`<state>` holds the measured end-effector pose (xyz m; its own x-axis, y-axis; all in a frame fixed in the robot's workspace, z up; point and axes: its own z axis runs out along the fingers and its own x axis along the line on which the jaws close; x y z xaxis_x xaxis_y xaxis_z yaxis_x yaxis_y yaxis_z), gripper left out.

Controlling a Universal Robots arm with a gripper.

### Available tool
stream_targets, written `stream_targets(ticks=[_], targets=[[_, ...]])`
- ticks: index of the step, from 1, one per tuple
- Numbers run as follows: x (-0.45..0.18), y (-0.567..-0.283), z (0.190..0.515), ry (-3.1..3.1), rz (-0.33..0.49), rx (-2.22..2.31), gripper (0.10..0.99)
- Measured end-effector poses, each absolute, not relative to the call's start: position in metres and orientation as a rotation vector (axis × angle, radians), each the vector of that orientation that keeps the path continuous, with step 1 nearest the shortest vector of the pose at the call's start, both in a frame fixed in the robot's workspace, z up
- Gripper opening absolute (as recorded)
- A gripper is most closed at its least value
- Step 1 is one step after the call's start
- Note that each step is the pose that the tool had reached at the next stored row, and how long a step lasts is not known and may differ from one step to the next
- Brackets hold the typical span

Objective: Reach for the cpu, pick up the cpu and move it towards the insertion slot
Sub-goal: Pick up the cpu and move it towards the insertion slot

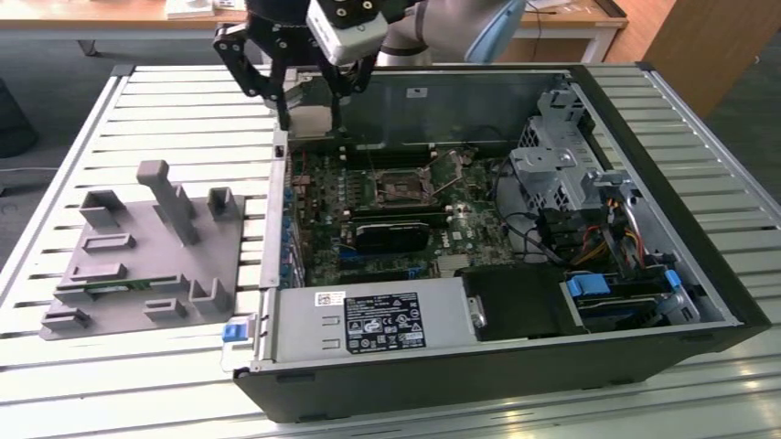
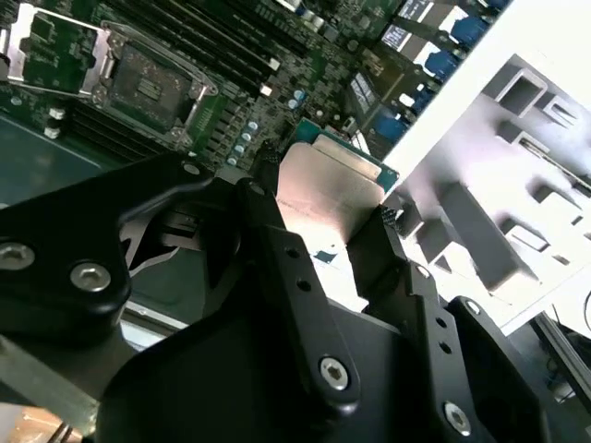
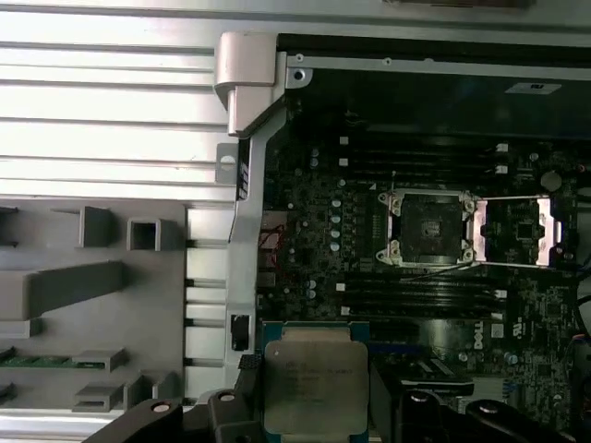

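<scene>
Yep, gripper (image 3: 314, 406) fingers (image 2: 277, 268) clamped on the cpu (image 3: 312, 380), hanging over the motherboard, insertion slot (image 3: 430, 226) around 1 o'clock.

Silver-topped cpu (image 3: 314, 383) with teal rim, black gripper (image 2: 319, 254), green board around silvery insertion slot (image 3: 431, 228).

You see bright daylight glaring off the slatted bench (image 1: 183, 110); the claw (image 2: 323, 240) looms dark and blurred up close.
</scene>
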<state>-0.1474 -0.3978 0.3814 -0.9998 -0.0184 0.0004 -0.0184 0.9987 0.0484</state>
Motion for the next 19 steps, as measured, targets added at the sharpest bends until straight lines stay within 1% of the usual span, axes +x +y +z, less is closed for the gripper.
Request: stream_targets(ticks=[9, 19], targets=[[-0.122, -0.387, 0.381, -3.140, -0.076, 0.029, 0.545], [-0.099, -0.362, 0.378, -3.140, -0.076, 0.029, 0.545]])
